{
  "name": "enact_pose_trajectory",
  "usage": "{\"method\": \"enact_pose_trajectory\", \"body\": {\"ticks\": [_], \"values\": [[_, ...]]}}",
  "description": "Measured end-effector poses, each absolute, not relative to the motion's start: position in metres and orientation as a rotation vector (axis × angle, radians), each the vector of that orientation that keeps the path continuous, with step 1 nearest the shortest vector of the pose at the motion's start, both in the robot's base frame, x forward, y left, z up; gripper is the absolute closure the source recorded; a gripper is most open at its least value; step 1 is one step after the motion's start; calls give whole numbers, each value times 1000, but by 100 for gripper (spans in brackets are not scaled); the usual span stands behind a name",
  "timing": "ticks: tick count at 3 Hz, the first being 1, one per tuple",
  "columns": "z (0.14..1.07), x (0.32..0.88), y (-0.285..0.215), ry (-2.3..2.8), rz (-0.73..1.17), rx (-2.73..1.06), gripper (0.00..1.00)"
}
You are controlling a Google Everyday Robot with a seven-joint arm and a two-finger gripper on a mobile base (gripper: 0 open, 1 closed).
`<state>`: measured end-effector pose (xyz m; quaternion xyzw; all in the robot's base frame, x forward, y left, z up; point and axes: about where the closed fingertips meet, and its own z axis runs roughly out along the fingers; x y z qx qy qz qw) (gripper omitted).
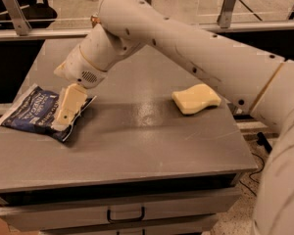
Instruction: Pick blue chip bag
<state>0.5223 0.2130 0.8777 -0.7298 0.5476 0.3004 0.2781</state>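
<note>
Camera view gives you first, nearest to you, a grey drawer front with a dark handle under the edge of the grey surface.

On the surface, at your left side of the picture and close to its left edge, you see the blue chip bag. It lies flat, dark navy with white lettering and a white sealed edge, and its left corner reaches almost to the border of the surface.

The gripper is directly over the right part of this bag. Its cream-coloured end points downward and covers the right end of the bag, and its tip appears to be on the bag or very near it. You cannot tell from this angle how far the gripper is open, or whether it has hold of the bag.

Further back and to the right, well apart from the bag, a pale yellow sponge rests on the surface near the right edge.

The white arm comes in from the right side, passes above the sponge and bends down to the gripper.

Behind the surface you see metal railing posts and a speckled floor.
</note>
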Motion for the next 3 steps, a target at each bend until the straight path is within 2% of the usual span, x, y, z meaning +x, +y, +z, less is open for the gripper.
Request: {"method": "enact_pose_trajectory", "body": {"ticks": [1,3], "values": [[852,525,223,1516,846,-1943,17],[837,530,223,1564,862,-1909,65]]}}
